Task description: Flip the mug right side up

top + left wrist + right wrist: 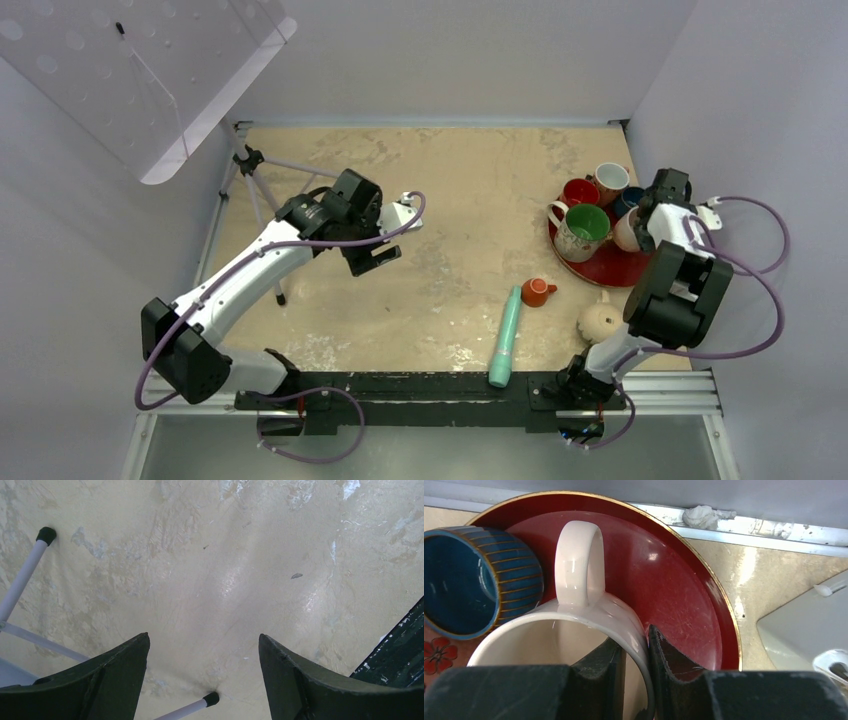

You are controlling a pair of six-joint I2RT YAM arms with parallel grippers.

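While left gripper [204, 636] hangs spread wide by one tripod [262, 190], we count one teal tube [505, 335], one orange cup [537, 291], the mug [598, 322] at tray's [610, 268] 3 o'clock, partly behind right arm [680, 290], five cups [582, 228] on tray; right gripper [635, 637] clamps pale mug's [579, 570] rim.

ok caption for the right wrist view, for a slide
Right gripper pinching the rim of a pale mug, red tray beneath, blue striped cup beside it

Right arm [680, 292] just beside mug [600, 321]
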